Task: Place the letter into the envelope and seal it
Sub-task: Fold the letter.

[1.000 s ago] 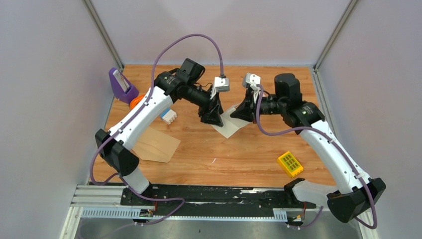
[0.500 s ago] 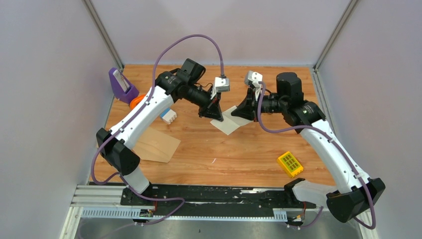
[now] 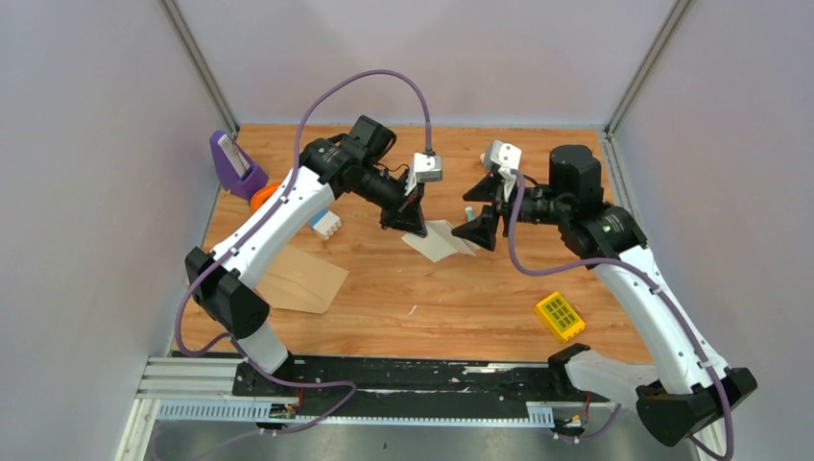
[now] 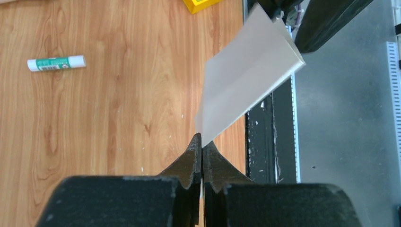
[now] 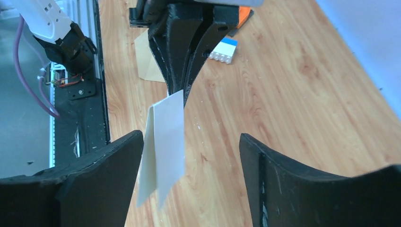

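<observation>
The left gripper [image 4: 202, 142] is clamped shut on one corner of the letter [image 4: 246, 80], a thin pale grey-beige paper sheet with a fold crease. The sheet fans out from the fingertips, tilted on edge. Facing it, the right gripper [image 5: 189, 137] stands with its jaws spread wide. The sheet's free end hangs in that gap, close to one black finger [image 5: 111, 175] and well apart from the other. Whether it touches the near finger cannot be told. From above, the two grippers meet over the middle of the wooden tabletop [image 3: 432, 298], just behind its centre, with the letter [image 3: 437, 240] bridging them.

Bare wood lies in front of the grippers, toward the black rail at the near edge. A white glue stick with a green label [image 4: 56, 62] lies near the right gripper [image 3: 480, 213]. A small yellow studded block [image 3: 560, 317] sits nearer the front right. A white and blue toy brick [image 3: 326, 224] lies left of the left gripper [image 3: 408, 223]. Beyond it, an orange object [image 3: 262, 195] and a purple stand [image 3: 235, 165] crowd the left wall.

The tan-brown kraft paper envelope [image 3: 302, 280] lies flat at the front left, beside the left arm and well apart from the letter.
</observation>
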`<state>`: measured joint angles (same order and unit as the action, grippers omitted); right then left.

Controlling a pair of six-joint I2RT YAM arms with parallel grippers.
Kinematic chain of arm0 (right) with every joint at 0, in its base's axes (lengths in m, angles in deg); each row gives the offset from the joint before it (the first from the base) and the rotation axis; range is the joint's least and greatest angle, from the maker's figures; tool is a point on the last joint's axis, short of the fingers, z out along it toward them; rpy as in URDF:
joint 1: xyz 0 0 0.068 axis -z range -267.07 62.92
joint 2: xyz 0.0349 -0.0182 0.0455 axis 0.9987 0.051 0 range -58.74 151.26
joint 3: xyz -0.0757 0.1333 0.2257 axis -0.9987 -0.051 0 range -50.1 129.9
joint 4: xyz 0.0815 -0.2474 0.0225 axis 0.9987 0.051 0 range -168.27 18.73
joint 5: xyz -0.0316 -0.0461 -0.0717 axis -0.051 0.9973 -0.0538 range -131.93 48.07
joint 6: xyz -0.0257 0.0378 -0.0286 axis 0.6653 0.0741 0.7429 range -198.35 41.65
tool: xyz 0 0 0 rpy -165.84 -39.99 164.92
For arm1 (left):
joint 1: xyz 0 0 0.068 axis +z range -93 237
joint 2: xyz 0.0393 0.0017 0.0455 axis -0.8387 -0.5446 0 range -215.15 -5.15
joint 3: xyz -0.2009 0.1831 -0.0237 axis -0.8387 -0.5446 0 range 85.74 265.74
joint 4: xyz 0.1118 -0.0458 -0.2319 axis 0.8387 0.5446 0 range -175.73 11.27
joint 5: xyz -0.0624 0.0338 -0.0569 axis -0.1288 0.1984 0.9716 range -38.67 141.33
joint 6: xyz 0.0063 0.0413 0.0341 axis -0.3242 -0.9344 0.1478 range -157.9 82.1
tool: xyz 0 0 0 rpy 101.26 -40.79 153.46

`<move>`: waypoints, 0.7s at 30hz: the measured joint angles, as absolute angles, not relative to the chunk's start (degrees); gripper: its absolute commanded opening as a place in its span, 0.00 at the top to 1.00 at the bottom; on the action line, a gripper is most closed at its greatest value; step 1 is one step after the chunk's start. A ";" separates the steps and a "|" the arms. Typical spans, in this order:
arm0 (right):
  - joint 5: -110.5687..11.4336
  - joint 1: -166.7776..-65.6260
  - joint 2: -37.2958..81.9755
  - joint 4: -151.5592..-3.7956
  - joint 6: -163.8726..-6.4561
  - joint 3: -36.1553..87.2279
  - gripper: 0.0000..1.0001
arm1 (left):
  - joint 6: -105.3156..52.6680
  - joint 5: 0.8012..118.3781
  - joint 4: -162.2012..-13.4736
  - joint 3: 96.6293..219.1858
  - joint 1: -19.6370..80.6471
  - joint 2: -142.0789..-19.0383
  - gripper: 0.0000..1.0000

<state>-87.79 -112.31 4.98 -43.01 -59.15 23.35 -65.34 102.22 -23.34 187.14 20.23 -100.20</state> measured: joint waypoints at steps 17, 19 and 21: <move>-94.63 -112.27 11.37 -40.86 -58.97 24.86 0.17 | -68.86 101.48 -18.97 187.14 19.18 -99.65 1.00; -95.53 -112.27 11.10 -40.84 -59.15 24.86 0.19 | -68.84 101.04 -18.97 187.14 19.18 -99.65 1.00; -95.95 -112.27 10.73 -40.82 -59.24 24.86 0.30 | -68.84 100.63 -18.99 187.12 19.18 -99.65 1.00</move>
